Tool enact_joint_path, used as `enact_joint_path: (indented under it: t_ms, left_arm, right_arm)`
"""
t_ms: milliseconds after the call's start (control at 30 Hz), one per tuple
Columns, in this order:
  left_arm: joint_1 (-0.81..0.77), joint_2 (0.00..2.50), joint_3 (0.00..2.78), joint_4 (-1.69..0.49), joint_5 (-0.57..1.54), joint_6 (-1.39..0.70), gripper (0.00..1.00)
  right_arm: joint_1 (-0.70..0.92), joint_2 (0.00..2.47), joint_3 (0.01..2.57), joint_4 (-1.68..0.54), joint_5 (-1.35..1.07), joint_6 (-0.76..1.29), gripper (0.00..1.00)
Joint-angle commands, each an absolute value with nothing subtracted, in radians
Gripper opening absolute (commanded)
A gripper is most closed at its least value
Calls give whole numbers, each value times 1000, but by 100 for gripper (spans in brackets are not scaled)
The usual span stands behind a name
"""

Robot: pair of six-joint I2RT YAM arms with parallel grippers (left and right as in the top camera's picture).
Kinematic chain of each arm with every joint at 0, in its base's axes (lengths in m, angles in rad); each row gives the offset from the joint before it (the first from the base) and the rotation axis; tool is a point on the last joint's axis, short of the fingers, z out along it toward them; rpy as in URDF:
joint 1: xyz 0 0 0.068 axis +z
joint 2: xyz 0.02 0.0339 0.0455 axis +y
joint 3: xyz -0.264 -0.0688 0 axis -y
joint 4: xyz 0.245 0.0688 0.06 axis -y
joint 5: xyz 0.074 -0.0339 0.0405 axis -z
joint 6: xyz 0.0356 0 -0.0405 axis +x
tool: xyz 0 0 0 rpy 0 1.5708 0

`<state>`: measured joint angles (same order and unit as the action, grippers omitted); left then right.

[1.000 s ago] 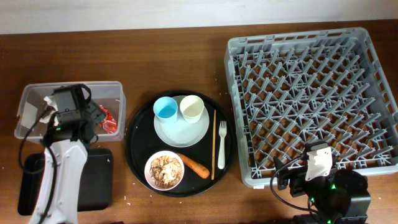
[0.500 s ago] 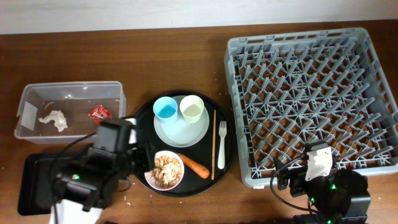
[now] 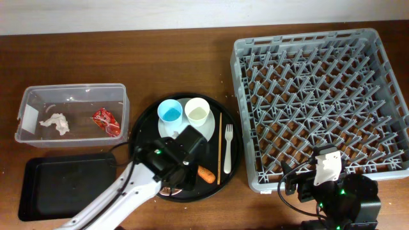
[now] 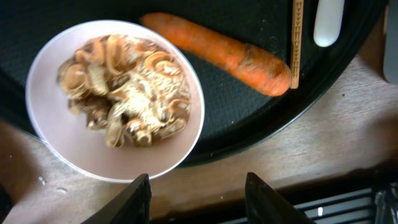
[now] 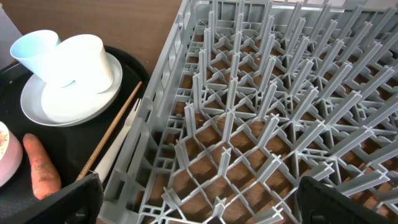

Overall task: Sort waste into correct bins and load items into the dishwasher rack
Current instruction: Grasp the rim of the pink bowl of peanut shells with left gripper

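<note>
My left gripper (image 3: 176, 169) is open and empty above the pinkish-white bowl (image 4: 186, 134) of brown food scraps (image 4: 121, 93), next to the orange carrot (image 4: 217, 53) on the round tray. The arm hides the bowl in the overhead view. The red wrapper (image 3: 105, 121) and white tissue (image 3: 54, 121) lie in the clear tub (image 3: 77, 92). The black tray (image 3: 64, 188) holds nothing. The blue cup (image 3: 170, 111) and cream cup (image 3: 197, 112) stand on the plate (image 3: 206, 135), beside the chopstick (image 3: 220, 147) and fork (image 3: 227, 150). My right gripper (image 5: 199, 199) is open by the grey rack (image 3: 319, 96).
The large round black tray (image 3: 144, 128) sits between the bins and the rack. The rack's front left corner (image 5: 155, 162) is close under my right gripper. Crumbs lie on the brown table (image 3: 179, 51).
My left arm has left the clear tub, with the red wrapper now lying in it, and swung right over the round tray above the bowl. The right arm has not moved.
</note>
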<state>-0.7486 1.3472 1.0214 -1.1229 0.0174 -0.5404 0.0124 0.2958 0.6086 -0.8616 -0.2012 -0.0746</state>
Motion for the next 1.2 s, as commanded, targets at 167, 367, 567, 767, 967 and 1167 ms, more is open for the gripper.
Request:
enact_joint_path:
  t_ms: [167, 367, 567, 767, 967, 1167]
  left_arm:
    - [-807, 1504, 1028, -1039, -9, -554, 39]
    - [-807, 1573, 1028, -1004, -53, -596, 34]
    - [-807, 1618, 1024, -980, -93, -596, 32]
    - [-807, 1621, 1012, -973, -113, -615, 28]
    - [-807, 1621, 973, -946, -113, -615, 25]
    - [-807, 1621, 946, -920, -112, -617, 19]
  right_arm:
    - [6, 294, 617, -860, -203, -63, 99]
    - [6, 294, 617, -861, -203, -63, 99]
    - [6, 294, 617, -861, -203, -63, 99]
    - [6, 294, 617, -861, -203, -63, 99]
    - [6, 294, 617, -861, -203, -63, 99]
    - [6, 294, 617, -860, -203, -63, 99]
